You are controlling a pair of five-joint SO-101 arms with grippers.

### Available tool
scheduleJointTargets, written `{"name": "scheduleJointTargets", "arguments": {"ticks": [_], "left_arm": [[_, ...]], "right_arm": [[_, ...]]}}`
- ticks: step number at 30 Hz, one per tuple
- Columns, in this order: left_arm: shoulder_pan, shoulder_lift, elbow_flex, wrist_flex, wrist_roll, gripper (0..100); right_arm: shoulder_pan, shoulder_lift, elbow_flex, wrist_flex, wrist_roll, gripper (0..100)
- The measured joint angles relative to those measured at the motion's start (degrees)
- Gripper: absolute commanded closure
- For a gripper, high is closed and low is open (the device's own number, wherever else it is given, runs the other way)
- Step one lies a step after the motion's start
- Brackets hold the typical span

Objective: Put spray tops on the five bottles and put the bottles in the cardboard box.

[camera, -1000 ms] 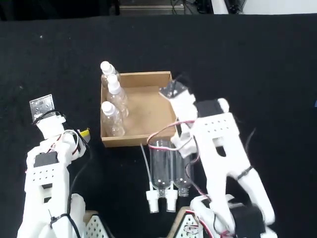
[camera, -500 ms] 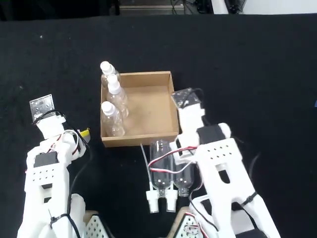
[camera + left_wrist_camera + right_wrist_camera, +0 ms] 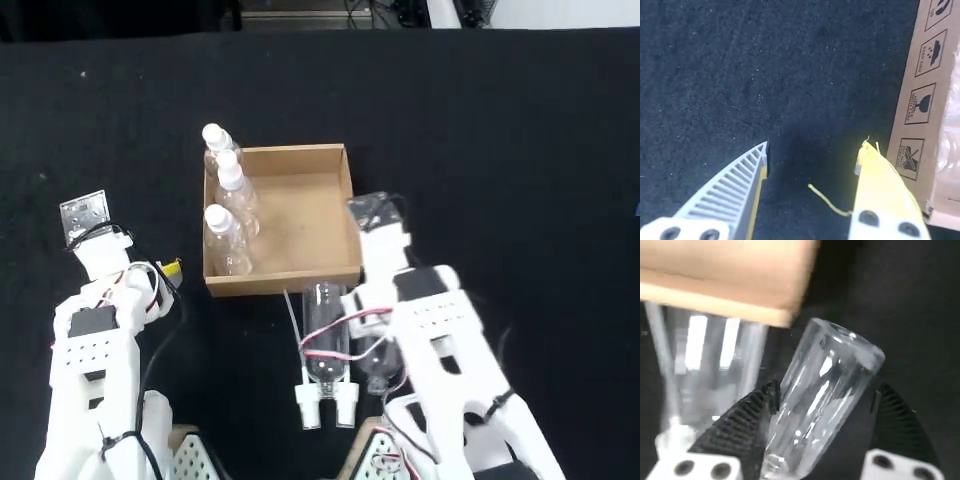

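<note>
Gripping a clear cylindrical bottle [image 3: 825, 385] in ribbed right fingers [image 3: 740, 425], left fingers [image 3: 740, 195] spread over black cloth [image 3: 740, 75]

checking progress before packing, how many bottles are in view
5 bottles: three stand in the cardboard box along its left wall, two lie on the table before it, one at the right gripper.

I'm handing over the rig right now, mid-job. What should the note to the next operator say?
Left tool: open, empty, over the black table beside the brown cardboard box.
Right tool: around one clear plastic bottle lying in front of the box; grip unclear.
Done: three clear plastic bottles with white spray tops stand in the box; the lying bottle and its neighbour have no tops yet.
Left: put tops on and box the two lying bottles.
</note>
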Motion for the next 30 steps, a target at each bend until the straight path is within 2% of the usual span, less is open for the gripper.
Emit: {"name": "scheduleJointTargets", "arguments": {"ticks": [10, 13, 16, 22, 24, 27, 30], "left_arm": [[0.0, 0.0, 0.0, 0.0, 0.0, 74], [0.0, 0.0, 0.0, 0.0, 0.0, 74], [0.0, 0.0, 0.0, 0.0, 0.0, 74], [0.0, 0.0, 0.0, 0.0, 0.0, 74], [0.0, 0.0, 0.0, 0.0, 0.0, 74], [0.0, 0.0, 0.0, 0.0, 0.0, 74], [0.0, 0.0, 0.0, 0.0, 0.0, 74]], "right_arm": [[30.9, 0.0, 0.0, 4.7, 22.6, 72.1], [36.3, 0.0, -0.4, 5.0, 26.6, 71.9], [36.8, 0.0, -5.0, 6.5, 25.6, 71.9], [36.8, 0.0, -15.6, 13.1, 11.8, 72.3], [37.3, 0.0, -18.0, 15.6, 12.5, 72.3], [41.1, 0.0, -19.9, 19.5, 21.6, 72.4], [47.3, 0.0, -20.0, 22.1, 38.3, 72.4]]}}
